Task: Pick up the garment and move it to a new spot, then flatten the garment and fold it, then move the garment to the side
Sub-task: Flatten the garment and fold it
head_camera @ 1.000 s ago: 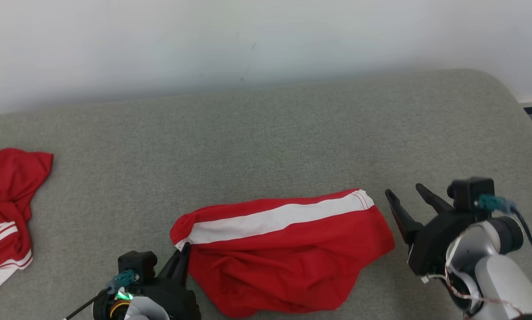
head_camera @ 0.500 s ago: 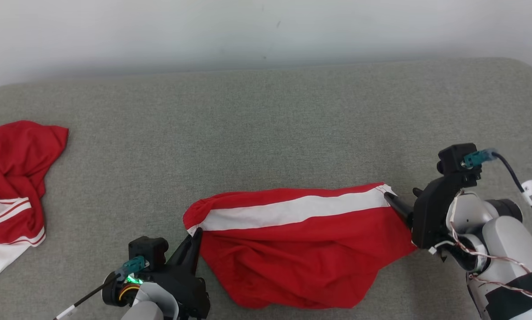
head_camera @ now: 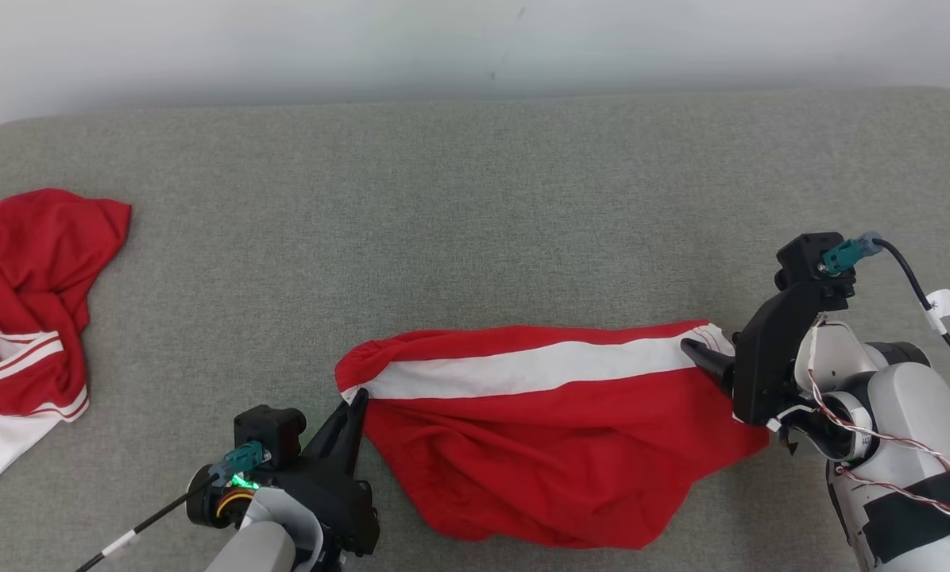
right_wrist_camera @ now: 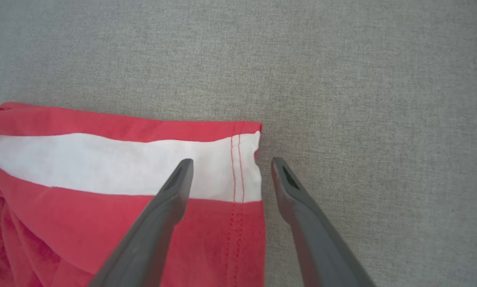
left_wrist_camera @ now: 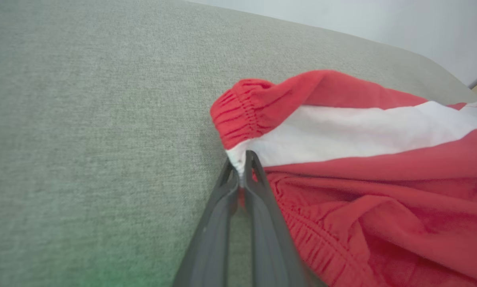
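The left gripper (left_wrist_camera: pixel 242 159) was clenched on a thin pinch of the garment (head_camera: pixel 538 445) at its waistband corner. The right gripper (right_wrist_camera: pixel 230 163) stood released, straddling the garment's hem (right_wrist_camera: pixel 246 167), one finger over cloth and one over bare cushion (head_camera: pixel 475 206) beside it. The garment lay rumpled between them. A shallow closing there might catch one layer or miss the hem, and a pull could then slip the left's small bite or skew the cloth. A second red garment (head_camera: pixel 30 270) lay well apart beyond the waistband end. No brand showed; a white cable tag (head_camera: pixel 940 302) near the hem end was unreadable.
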Robot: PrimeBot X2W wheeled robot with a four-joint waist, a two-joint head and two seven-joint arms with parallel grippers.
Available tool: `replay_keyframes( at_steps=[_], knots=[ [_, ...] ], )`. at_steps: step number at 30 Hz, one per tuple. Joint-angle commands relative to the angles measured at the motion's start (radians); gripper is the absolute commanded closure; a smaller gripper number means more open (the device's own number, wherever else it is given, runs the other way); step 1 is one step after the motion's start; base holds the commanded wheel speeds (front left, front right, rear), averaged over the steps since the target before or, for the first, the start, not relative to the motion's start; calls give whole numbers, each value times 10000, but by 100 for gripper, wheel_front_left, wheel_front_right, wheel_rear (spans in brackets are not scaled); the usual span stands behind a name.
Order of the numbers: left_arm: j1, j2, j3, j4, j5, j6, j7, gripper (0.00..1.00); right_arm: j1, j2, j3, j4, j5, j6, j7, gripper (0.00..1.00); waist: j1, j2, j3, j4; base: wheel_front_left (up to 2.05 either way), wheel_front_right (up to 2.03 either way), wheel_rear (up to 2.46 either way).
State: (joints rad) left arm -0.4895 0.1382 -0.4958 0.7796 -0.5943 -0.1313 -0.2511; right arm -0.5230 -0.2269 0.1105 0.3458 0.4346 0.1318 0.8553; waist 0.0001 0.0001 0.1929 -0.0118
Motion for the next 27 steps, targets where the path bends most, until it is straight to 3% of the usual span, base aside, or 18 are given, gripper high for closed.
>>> replay_keyframes(
  at_steps=[1,15,17,18,19,20,21,27],
  knots=[
    [-80,46,-29,-25,-28,13,-63,100,-52,63,7,-58,-50,-21,87,0,-1,-1,41,43,0,0,0],
    [-224,39,-167,-19,-216,14,-63,100,-10,387,-178,8,-237,-21,402,2,-1,-1,230,208,0,0,0],
    [-245,37,-192,-22,-221,14,-65,100,-49,417,-173,39,-236,-21,392,16,-1,-1,273,206,0,0,0],
    [-261,36,-202,-24,-228,14,-67,100,-74,425,-171,47,-235,-21,390,45,-1,-1,297,205,0,0,0],
    [-272,35,-212,-29,-234,14,-68,100,-104,429,-165,50,-231,-21,377,60,-1,-1,318,203,0,0,0],
    [-279,34,-224,-34,-243,14,-70,100,-131,432,-154,45,-217,-21,351,88,-1,-1,338,202,0,0,0],
    [-291,33,-232,-39,-252,14,-70,100,-150,431,-134,14,-184,-21,315,100,-1,-1,358,200,0,0,0],
    [-368,-47,53,-404,-770,14,-118,100,-282,348,-83,-284,65,-21,-229,100,-1,-1,368,153,0,0,0]
  ],
)
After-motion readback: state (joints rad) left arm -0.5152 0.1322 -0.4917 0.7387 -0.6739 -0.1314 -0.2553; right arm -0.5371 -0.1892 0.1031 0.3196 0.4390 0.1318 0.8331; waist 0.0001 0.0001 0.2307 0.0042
